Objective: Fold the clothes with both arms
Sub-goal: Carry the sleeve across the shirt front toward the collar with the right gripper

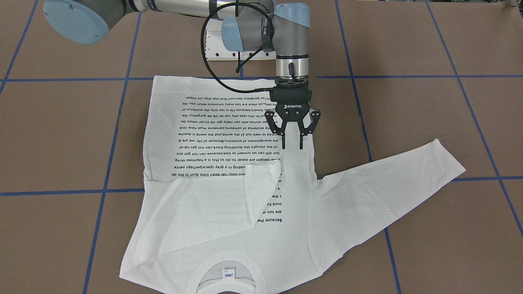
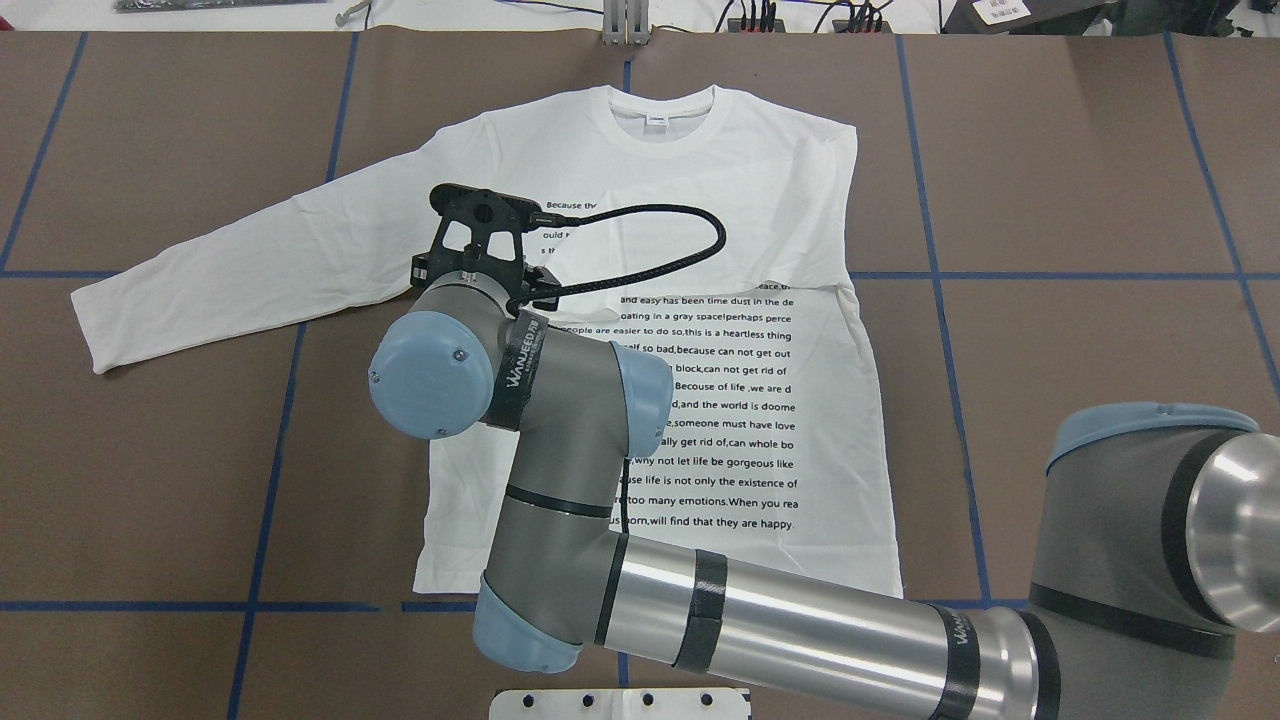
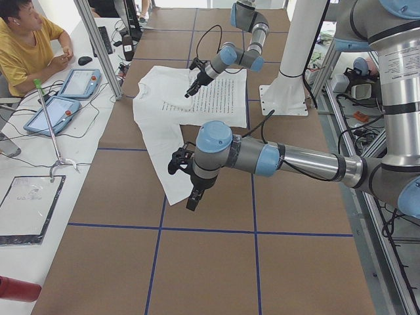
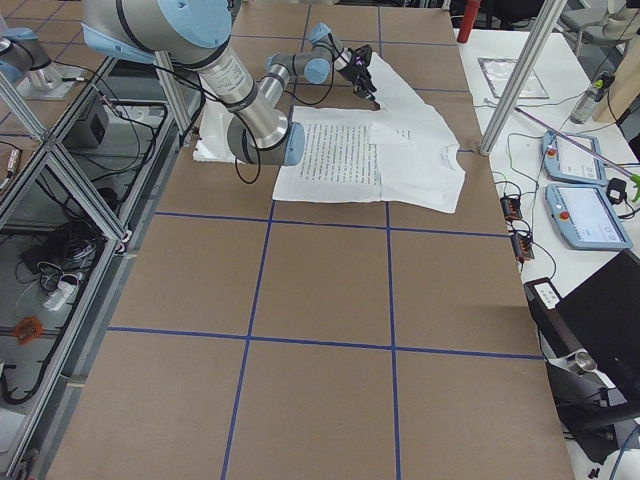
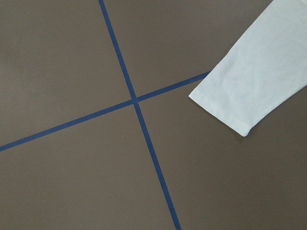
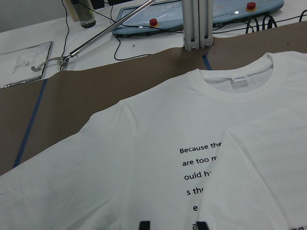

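My right claw (image 1: 293, 143) hangs parted and empty over the T-shirt (image 1: 327, 212), which lies print-up and flat on the tabletop (image 1: 429, 102). The folded sleeve (image 1: 204, 204), beyond the claw to its right, already crosses the chest. The spread sleeve (image 1: 400, 175) runs off to its left, towards my left claw (image 3: 191, 200), whose jaws are wide open. I reckon that sleeve and the body folds remain.
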Controlling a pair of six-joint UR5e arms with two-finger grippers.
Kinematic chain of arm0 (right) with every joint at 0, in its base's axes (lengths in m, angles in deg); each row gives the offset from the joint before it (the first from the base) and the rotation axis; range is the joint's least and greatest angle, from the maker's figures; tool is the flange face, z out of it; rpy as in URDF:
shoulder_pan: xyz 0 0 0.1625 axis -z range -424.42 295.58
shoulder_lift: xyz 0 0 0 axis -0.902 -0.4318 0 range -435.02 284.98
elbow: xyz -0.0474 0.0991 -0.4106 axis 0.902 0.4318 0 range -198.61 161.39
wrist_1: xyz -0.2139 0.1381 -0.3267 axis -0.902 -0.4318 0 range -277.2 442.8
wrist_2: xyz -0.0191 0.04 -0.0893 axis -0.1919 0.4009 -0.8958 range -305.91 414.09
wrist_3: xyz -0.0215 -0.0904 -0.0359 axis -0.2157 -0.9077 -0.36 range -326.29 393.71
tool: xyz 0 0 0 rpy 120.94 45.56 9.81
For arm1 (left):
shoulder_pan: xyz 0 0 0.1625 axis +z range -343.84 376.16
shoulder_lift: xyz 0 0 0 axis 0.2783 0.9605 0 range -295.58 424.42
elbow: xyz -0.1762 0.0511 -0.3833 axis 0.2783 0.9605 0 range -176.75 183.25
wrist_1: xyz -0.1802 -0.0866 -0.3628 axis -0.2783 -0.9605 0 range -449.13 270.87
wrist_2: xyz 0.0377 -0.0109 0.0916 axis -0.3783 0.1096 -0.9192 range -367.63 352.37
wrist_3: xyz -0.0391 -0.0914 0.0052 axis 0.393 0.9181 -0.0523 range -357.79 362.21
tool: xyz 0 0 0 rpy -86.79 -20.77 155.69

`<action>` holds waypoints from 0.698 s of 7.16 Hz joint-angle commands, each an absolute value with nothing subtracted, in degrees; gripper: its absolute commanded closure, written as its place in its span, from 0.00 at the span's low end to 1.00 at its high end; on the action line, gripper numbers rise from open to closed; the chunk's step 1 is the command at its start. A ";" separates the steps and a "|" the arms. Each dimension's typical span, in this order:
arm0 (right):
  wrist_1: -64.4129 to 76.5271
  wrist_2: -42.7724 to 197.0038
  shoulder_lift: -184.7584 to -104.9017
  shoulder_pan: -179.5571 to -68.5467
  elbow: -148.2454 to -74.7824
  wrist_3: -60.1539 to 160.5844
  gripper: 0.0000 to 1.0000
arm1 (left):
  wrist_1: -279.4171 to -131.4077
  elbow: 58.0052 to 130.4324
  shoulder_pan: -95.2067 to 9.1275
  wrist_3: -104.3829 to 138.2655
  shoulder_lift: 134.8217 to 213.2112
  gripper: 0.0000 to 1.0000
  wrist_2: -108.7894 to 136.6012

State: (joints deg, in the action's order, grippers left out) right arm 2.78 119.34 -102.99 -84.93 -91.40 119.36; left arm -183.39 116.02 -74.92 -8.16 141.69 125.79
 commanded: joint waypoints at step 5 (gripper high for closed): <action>-5.69 154.07 -118.73 -109.56 -107.31 105.06 0.00 | -206.00 117.94 -70.19 7.30 153.62 0.00 127.89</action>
State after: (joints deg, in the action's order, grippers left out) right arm -4.19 148.11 -112.24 -104.62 -99.83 112.47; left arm -200.70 117.27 -73.27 -2.16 151.40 126.73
